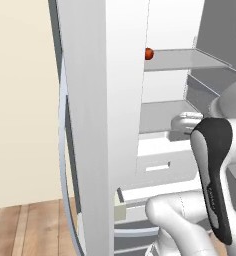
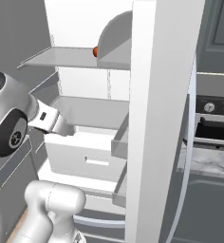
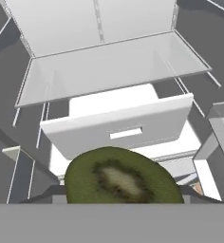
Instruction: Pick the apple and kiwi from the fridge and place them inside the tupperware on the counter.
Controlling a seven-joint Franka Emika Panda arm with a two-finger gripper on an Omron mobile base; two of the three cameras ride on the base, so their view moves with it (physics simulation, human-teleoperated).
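Fridge stands open, doors swung wide to both sides. Apple sits on the upper shelf, around mid-depth, just beside the door-side end. Below it, a second shelf; below that, a drawer pulled forward out of the fridge. Kiwi half lies between the fingers of the hand, cut face toward the hand camera, above and in front of the drawer. Counter lies right of the fridge, behind the right door; a stove panel sits above it.
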